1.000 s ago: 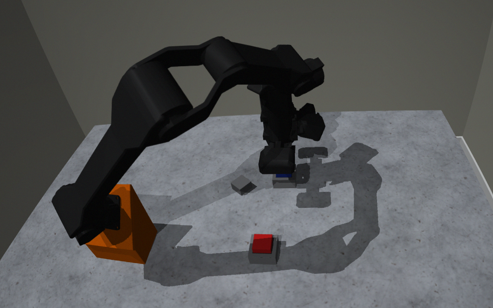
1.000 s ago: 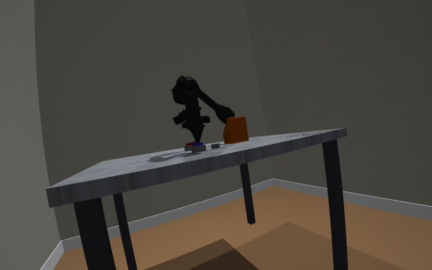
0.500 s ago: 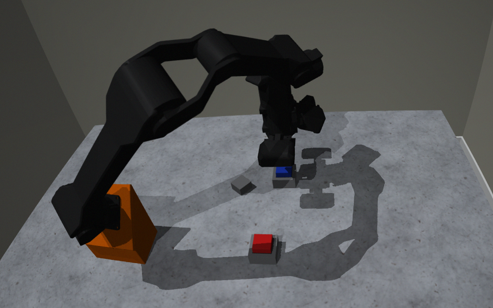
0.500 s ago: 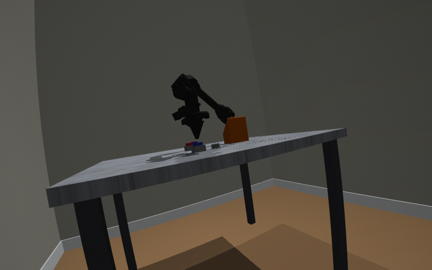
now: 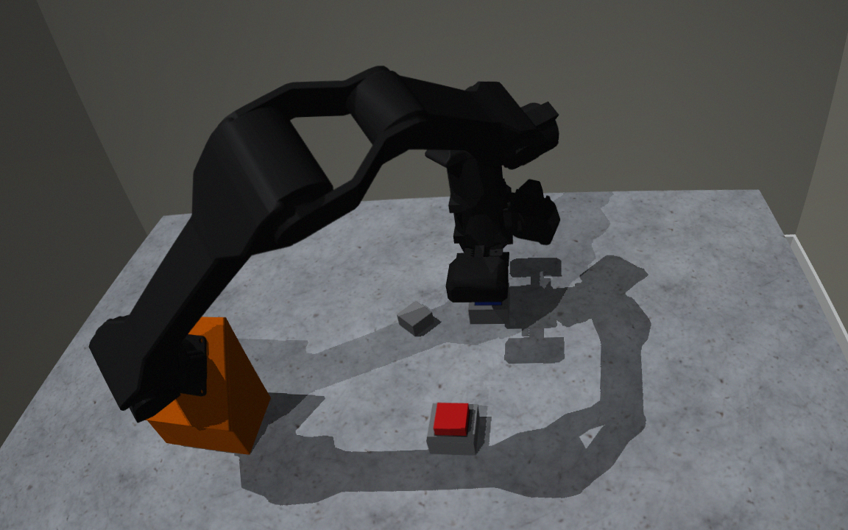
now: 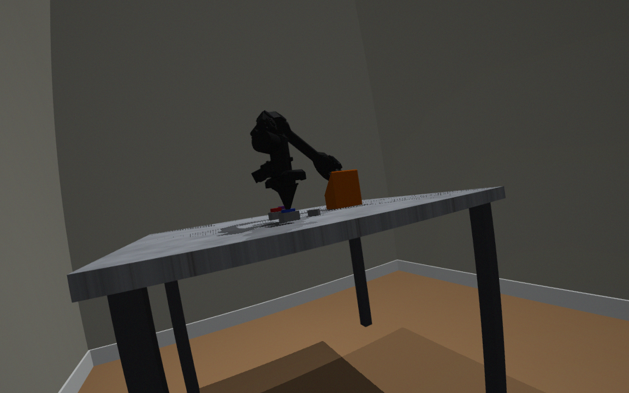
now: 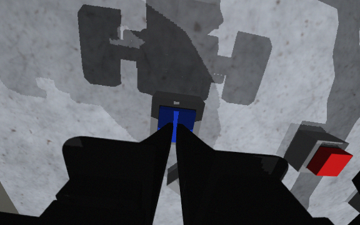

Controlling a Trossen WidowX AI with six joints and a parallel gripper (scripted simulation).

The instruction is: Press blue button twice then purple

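Directly beneath my closed, empty black claw (image 7: pixel 174 125) lay the square blue button (image 7: pixel 177 120), fingertips apparently touching its cap.

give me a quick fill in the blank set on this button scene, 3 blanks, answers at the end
1. The gripper has its fingertips down on the ____ button.
2. The gripper's fingers are ____, with nothing between them.
3. In the top view, the button nearest the camera, untouched, is the ____ one.

Missing words: blue; shut; red
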